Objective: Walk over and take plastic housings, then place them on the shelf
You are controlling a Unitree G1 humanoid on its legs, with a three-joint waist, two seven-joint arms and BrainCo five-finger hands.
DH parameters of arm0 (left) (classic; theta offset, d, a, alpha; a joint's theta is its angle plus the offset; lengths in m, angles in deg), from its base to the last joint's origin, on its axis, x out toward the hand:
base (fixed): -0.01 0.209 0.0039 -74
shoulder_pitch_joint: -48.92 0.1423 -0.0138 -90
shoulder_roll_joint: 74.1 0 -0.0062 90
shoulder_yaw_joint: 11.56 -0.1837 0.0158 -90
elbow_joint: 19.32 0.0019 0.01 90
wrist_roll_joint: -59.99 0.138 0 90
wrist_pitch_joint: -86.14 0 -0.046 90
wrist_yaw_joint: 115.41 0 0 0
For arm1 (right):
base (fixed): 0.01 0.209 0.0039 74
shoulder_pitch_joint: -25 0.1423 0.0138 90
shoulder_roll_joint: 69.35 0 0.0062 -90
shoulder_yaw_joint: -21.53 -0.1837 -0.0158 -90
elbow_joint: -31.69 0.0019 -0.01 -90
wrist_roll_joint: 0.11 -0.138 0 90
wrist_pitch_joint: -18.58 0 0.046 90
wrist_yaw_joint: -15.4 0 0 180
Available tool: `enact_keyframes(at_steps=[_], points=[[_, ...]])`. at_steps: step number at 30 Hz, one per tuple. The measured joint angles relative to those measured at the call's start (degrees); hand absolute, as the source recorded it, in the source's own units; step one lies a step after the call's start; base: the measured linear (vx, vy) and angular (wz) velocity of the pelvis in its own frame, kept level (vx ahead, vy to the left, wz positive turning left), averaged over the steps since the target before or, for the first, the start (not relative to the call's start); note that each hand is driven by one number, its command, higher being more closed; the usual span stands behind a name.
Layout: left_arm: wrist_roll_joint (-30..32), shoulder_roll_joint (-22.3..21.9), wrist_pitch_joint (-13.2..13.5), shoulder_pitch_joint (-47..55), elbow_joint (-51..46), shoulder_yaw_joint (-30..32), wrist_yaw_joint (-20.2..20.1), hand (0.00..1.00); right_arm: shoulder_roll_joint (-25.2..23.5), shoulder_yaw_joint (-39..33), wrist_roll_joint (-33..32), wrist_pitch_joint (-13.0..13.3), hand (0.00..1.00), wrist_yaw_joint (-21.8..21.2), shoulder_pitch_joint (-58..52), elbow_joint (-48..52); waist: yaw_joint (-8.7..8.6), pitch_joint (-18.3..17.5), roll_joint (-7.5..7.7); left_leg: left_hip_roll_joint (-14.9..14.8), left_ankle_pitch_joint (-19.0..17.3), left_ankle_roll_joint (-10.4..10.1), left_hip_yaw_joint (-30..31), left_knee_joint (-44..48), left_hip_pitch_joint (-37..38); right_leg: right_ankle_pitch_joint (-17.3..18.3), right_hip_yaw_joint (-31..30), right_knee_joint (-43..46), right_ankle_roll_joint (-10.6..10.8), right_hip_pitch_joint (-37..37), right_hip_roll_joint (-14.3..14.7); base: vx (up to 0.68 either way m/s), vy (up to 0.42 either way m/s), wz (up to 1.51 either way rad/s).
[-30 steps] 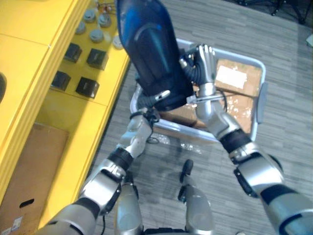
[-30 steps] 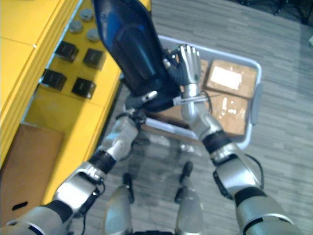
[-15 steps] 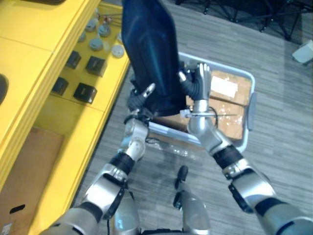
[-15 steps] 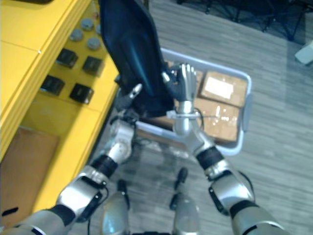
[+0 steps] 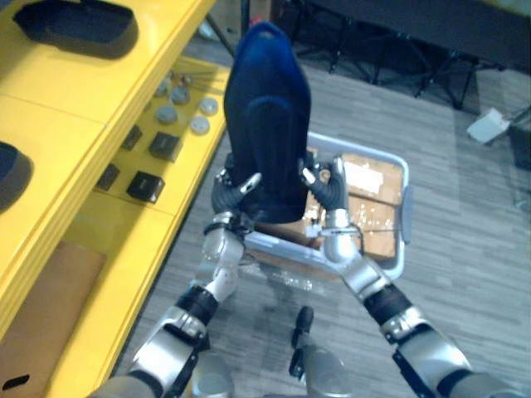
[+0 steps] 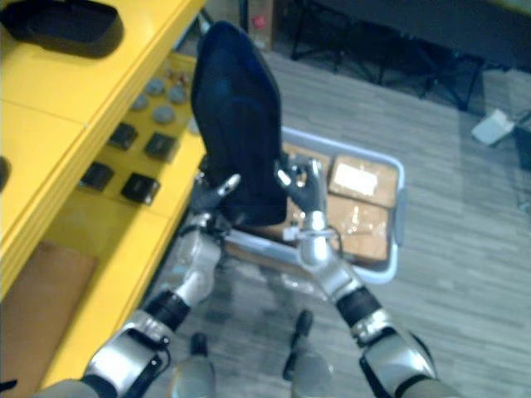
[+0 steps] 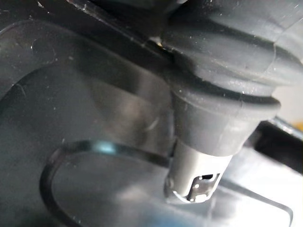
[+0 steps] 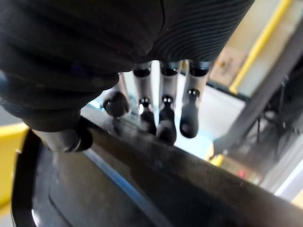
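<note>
A large dark blue plastic housing [image 5: 265,141] stands upright between my two hands, over the near end of a grey bin. My left hand [image 5: 230,189] is curled on its lower left edge; its thumb [image 7: 199,175] lies against the housing's glossy inside [image 7: 71,118]. My right hand [image 5: 329,189] presses on the lower right edge with straight fingers [image 8: 163,118] reaching past the housing's rim [image 8: 142,189]. The yellow shelf [image 5: 99,91] rises at the left, and another dark housing [image 5: 79,29] lies on its top level.
A lower shelf level holds small black boxes [image 5: 145,184] and grey round parts [image 5: 181,109]. The grey bin [image 5: 404,217] with cardboard packets sits on the floor ahead. A cardboard box [image 5: 41,315] stands under the shelf. Dark stands line the far floor.
The view has shifted, bringing the shelf's top into sight. The housing now stands more upright. My right hand's fingers have straightened, and my left hand has curled tighter.
</note>
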State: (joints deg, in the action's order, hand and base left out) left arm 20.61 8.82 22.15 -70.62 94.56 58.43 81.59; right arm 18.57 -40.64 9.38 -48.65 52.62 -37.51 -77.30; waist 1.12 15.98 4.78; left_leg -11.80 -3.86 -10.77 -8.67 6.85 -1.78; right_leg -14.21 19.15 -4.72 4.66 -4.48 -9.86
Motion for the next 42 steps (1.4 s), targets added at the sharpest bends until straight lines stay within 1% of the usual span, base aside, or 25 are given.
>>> enact_keyframes(at_steps=[1,2,4,5,7,10,12,13,15,16,17,19,21,23,24,26,29,31,34,35,42], points=[[3.1,0.3,-0.1,0.2,-1.4,2.2,1.5,1.0,0.0,0.6,-2.2,0.7,0.0,-1.9,-1.8,2.6,0.16,-0.9,-0.18,0.0,0.2,-0.1,0.1,-0.7,0.9,0.4,0.2,0.0,0.1,1.1,0.0,-0.02,0.009,0.07],[5.5,0.8,-0.2,0.3,-3.0,4.1,2.8,1.0,0.1,1.3,-4.9,1.3,0.0,-4.7,-3.7,5.2,0.16,-2.5,-0.25,0.0,0.2,0.0,0.2,-1.0,0.9,0.6,0.7,-0.2,0.1,1.1,0.0,-0.04,0.006,0.08],[9.7,2.2,-0.3,0.3,-5.9,5.8,3.4,1.0,0.0,1.5,-7.4,2.1,0.0,-7.8,-4.9,7.4,0.21,-3.7,-0.49,0.0,0.4,0.1,0.5,-1.8,1.9,0.8,1.0,-0.5,0.2,2.0,-0.1,-0.02,0.01,0.09],[12.1,2.6,-0.5,0.6,-7.6,6.3,3.8,1.0,0.0,1.7,-9.1,2.9,0.0,-9.8,-5.0,8.5,0.38,-4.3,-0.78,0.1,0.7,0.3,0.5,-2.6,2.8,1.0,1.1,-0.5,0.2,2.6,-0.1,-0.02,0.013,0.08],[15.5,2.4,-1.3,2.1,-9.8,6.5,4.7,1.0,0.0,1.3,-10.9,3.6,0.0,-11.3,-5.0,11.5,0.64,-6.1,-1.33,0.3,1.0,0.3,0.7,-3.2,2.8,1.5,1.4,-0.5,0.4,2.6,-0.3,-0.01,0.008,0.07],[20.1,0.6,-3.5,6.6,-11.8,7.7,5.5,1.0,-1.2,-1.4,-13.7,4.5,0.0,-10.8,-4.9,18.5,1.22,-8.2,-2.72,0.5,1.4,0.0,0.8,-3.7,3.4,1.6,1.7,-0.3,0.5,2.7,-0.4,0.04,0.016,0.03],[22.5,-0.4,-5.8,9.3,-12.0,8.3,6.7,1.0,-2.8,-5.0,-16.8,4.9,0.0,-10.8,-4.9,22.4,0.97,-8.7,-3.37,0.7,2.0,0.0,1.2,-4.4,4.0,1.4,2.5,0.0,0.6,3.2,-0.6,0.05,0.019,0.13],[24.6,-0.8,-7.3,11.3,-12.0,8.8,7.4,1.0,-3.0,-7.6,-19.2,4.9,0.0,-11.0,-4.9,24.9,0.52,-8.9,-3.62,0.9,2.0,0.1,1.9,-4.5,4.1,1.4,2.9,0.0,0.6,3.7,-0.7,0.01,0.023,0.18],[28.6,-0.8,-9.7,14.8,-13.4,10.6,8.1,1.0,-2.9,-11.9,-25.2,4.5,0.0,-12.5,-5.3,28.9,0.36,-8.9,-3.64,0.9,2.0,0.1,1.8,-4.7,4.9,1.6,3.0,0.0,0.8,4.5,-0.8,0.0,0.011,0.06],[29.1,-0.7,-10.1,15.7,-14.1,11.2,8.2,1.0,-2.9,-13.1,-26.5,4.2,0.0,-13.0,-5.9,30.1,0.36,-9.1,-3.61,0.9,2.0,0.1,1.8,-4.7,4.8,1.7,3.0,0.0,0.9,4.5,-0.8,0.0,0.0,0.0],[29.3,-0.6,-10.3,17.4,-15.8,12.8,8.3,1.0,-2.7,-15.3,-28.3,3.3,0.0,-13.8,-7.5,32.3,0.38,-9.2,-3.54,0.9,2.0,0.1,1.8,-4.7,4.8,1.8,3.1,-0.1,0.9,4.6,-0.8,0.0,0.0,0.0],[29.3,-0.4,-10.3,19.1,-18.3,14.8,8.4,1.0,-2.2,-17.8,-29.0,1.3,0.0,-14.0,-10.8,34.6,0.4,-9.3,-3.61,1.0,1.9,0.2,1.8,-5.0,4.8,2.3,3.1,-0.5,1.3,4.5,-0.9,0.0,0.0,0.0],[29.8,-0.2,-10.3,21.4,-20.4,16.3,8.3,1.0,-1.9,-20.3,-29.5,-1.3,0.0,-13.9,-16.0,35.1,0.35,-10.2,-4.1,1.0,1.8,0.4,1.8,-5.4,4.8,2.7,3.1,-0.5,1.5,4.4,-0.9,0.0,0.0,0.0],[29.2,-0.4,-10.3,24.5,-21.8,16.8,7.8,1.0,-1.9,-22.8,-31.5,-3.2,0.0,-14.4,-21.6,35.0,0.0,-11.0,-5.01,1.0,1.7,0.3,1.7,-5.5,4.8,2.8,3.1,-0.5,1.6,4.4,-0.9,0.06,0.027,-0.01],[28.5,-0.6,-10.3,26.1,-22.2,17.0,7.6,1.0,-1.9,-23.9,-32.5,-3.5,0.0,-15.0,-24.2,34.6,-0.23,-11.3,-5.5,1.0,1.7,0.2,1.5,-5.6,4.8,2.8,3.0,-0.5,1.6,4.2,-0.9,0.05,0.024,-0.04],[28.0,-1.0,-10.3,27.6,-22.9,17.3,7.6,1.0,-2.0,-25.2,-34.7,-3.5,0.0,-16.4,-26.7,33.9,-0.46,-11.5,-5.91,1.0,1.7,0.2,1.1,-5.6,4.8,2.8,2.8,-0.5,1.5,3.9,-0.9,0.04,0.019,-0.09],[28.0,-1.1,-10.3,27.8,-23.3,17.7,7.6,1.0,-2.4,-26.3,-35.7,-3.4,0.0,-19.1,-27.9,33.7,-0.88,-11.6,-6.04,1.0,1.6,0.2,0.3,-5.6,4.9,2.6,2.2,-0.2,1.6,3.5,-0.9,0.03,0.017,-0.11],[28.0,-1.4,-10.3,27.9,-24.0,18.2,7.5,1.0,-2.5,-26.4,-35.7,-3.4,0.0,-20.2,-28.4,33.7,-0.96,-11.6,-6.03,1.0,1.5,0.3,0.3,-5.6,4.9,2.6,2.2,0.0,1.6,3.5,-0.9,0.0,0.0,0.0],[28.0,-2.9,-10.2,29.1,-26.5,21.2,7.0,1.0,-3.1,-26.7,-35.7,-3.4,0.0,-20.9,-29.1,33.2,-1.08,-11.6,-6.04,1.0,1.5,0.3,0.3,-5.6,4.9,2.6,2.3,-0.1,1.6,3.5,-0.9,0.0,0.0,0.0],[28.0,-2.8,-10.2,29.6,-27.2,22.0,7.0,1.0,-3.2,-26.8,-35.7,-3.4,0.0,-21.0,-29.1,33.0,-1.14,-11.6,-6.04,1.0,1.4,0.3,0.3,-5.6,4.9,2.6,2.3,-0.2,1.6,3.5,-0.9,0.0,0.0,0.0],[28.0,-2.8,-9.9,30.0,-28.1,24.0,6.9,1.0,-4.1,-27.4,-35.7,-3.5,0.0,-21.2,-29.2,33.0,-1.1,-11.7,-6.11,1.0,1.4,0.4,0.4,-5.6,4.8,2.8,2.4,-0.5,1.7,3.5,-0.9,0.0,0.0,0.0]])
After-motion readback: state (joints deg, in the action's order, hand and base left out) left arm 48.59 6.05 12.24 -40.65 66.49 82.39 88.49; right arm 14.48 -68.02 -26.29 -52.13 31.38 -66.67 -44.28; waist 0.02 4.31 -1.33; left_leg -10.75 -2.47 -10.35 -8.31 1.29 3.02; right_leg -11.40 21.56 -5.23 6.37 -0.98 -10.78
